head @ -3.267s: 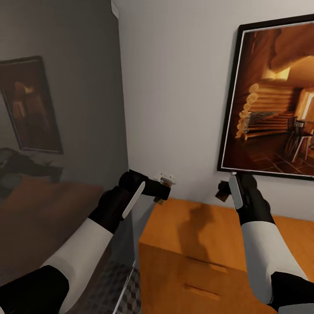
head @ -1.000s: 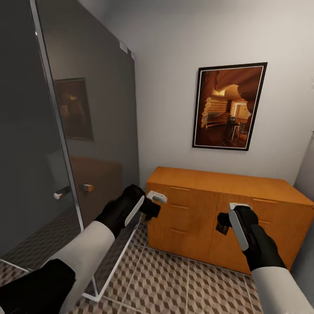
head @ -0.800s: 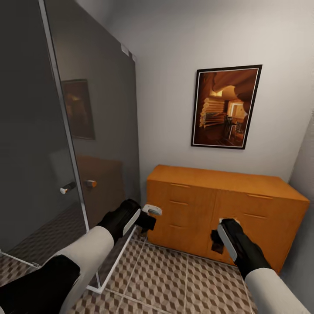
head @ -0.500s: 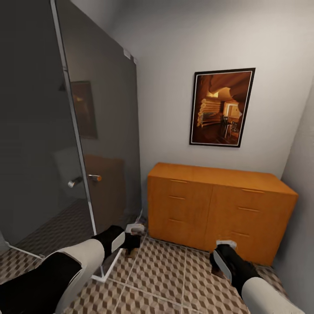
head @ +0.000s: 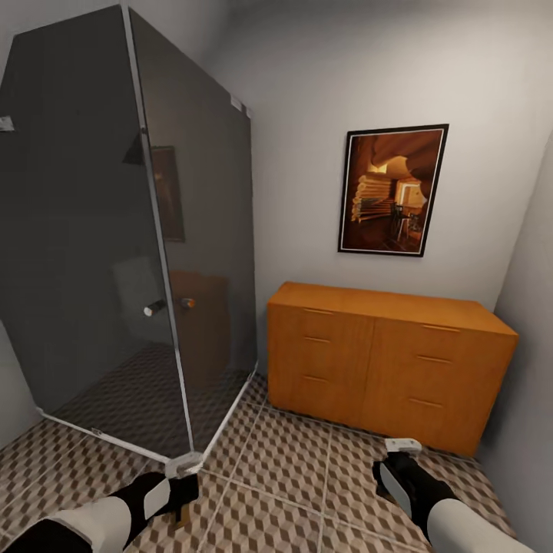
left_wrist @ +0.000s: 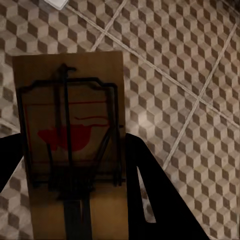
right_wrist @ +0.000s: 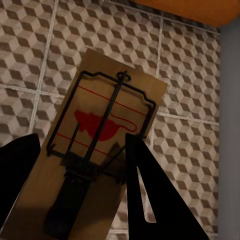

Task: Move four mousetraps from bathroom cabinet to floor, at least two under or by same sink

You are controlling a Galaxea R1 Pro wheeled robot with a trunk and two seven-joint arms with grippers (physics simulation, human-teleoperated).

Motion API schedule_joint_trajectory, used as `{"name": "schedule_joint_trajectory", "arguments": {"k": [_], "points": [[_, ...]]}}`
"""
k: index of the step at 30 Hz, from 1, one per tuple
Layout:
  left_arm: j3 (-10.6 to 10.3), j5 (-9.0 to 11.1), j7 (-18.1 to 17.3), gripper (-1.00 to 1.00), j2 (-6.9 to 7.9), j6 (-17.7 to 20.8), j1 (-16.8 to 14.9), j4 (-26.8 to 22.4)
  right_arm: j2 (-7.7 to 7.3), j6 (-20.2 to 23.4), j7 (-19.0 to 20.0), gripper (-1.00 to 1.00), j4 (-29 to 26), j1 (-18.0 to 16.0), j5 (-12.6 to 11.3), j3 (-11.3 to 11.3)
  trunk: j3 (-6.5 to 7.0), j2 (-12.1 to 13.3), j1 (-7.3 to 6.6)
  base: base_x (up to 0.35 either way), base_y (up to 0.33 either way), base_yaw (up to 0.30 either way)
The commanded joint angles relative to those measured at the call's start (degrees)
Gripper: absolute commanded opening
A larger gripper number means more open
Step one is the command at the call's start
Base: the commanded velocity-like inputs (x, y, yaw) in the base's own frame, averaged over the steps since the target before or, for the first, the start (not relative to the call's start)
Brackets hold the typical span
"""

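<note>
A cube-patterned bathroom floor [head: 292, 468] runs up to a dark glass shower enclosure [head: 115, 246] on one side. Against the far wall sits the orange cabinet [head: 384, 361], all its drawer fronts shut, under a framed picture [head: 392, 190]. Low over the tiles, the left end effector [head: 183, 491] is clamped on a mousetrap [left_wrist: 70, 145], and the right end effector [head: 393, 468] grips another mousetrap [right_wrist: 100, 155], near the cabinet's foot.
</note>
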Motion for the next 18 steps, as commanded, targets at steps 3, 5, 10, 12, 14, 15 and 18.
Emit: {"name": "schedule_joint_trajectory", "arguments": {"k": [3, 5, 10, 12, 14, 15, 18], "points": [[-0.5, 1.1, -0.2, -1.0, 0.12, -0.2, 0.5, 0.0, -0.05, 0.3, -0.4, -1.0, -0.1, 0.0, -0.6, 0.5, -0.07, 0.0, 0.0, -0.007, 0.0, 0.287], [-0.5, 1.4, -0.2, -1.0, 0.11, -0.4, 0.7, 0.0, -0.02, 0.3, -0.4, -1.0, -0.1, 0.0, -0.6, 0.5, -0.07, 0.0, 0.0, -0.003, 0.0, 0.295], [-0.3, 1.7, -0.2, -1.0, -0.12, -0.6, 0.8, -0.1, 0.1, 0.3, -0.4, -1.0, -0.1, 0.0, -0.7, 0.5, -0.07, 0.0, 0.0, -0.001, 0.0, 0.299], [-0.2, 2.1, -0.3, -1.0, -0.5, -0.8, 0.8, 0.0, 0.24, 0.3, -0.4, -1.0, 0.3, 0.0, -0.7, 0.5, -0.07, 0.0, 0.0, 0.0, 0.0, 0.3], [-0.2, 2.4, -0.4, -1.0, -0.78, -0.9, 1.0, 0.0, 0.31, 0.2, -0.4, -1.0, 0.9, 0.0, -0.7, 0.5, -0.07, 0.0, 0.0, 0.0, 0.0, 0.3], [-0.2, 2.5, -0.3, -1.0, -0.83, -1.0, 1.2, 0.0, 0.31, 0.1, -0.3, -1.0, 1.0, 0.0, -0.7, 0.5, -0.07, 0.0, 0.0, 0.0, 0.0, 0.3], [-0.2, 2.6, -0.3, -1.0, -0.63, -1.2, 2.7, 0.0, 0.33, 0.1, -0.3, -1.0, 1.3, 0.0, -0.7, 0.5, -0.07, 0.0, 0.0, 0.0, 0.0, 0.3]]}}
